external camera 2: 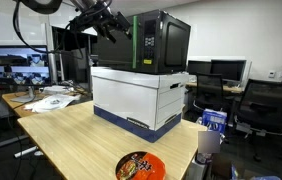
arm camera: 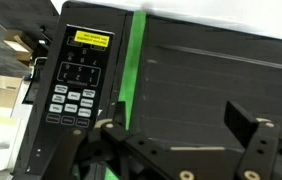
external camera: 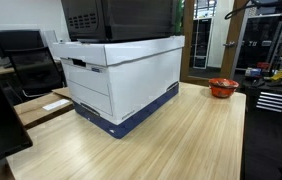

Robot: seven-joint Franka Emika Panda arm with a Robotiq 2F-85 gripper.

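one black microwave sits on top of a white and blue cardboard box, which stands on the wooden table. in an exterior view the robot arm hangs close against the microwave's door side, high up; whether it touches cannot be told from there. in the wrist view the jaws are spread wide with nothing between them. their fingers sit low in the frame before the dark door, near a green strip that runs down beside the keypad. a yellow label lies above the keys. a red bowl rests near the table's edge, well apart from the box.
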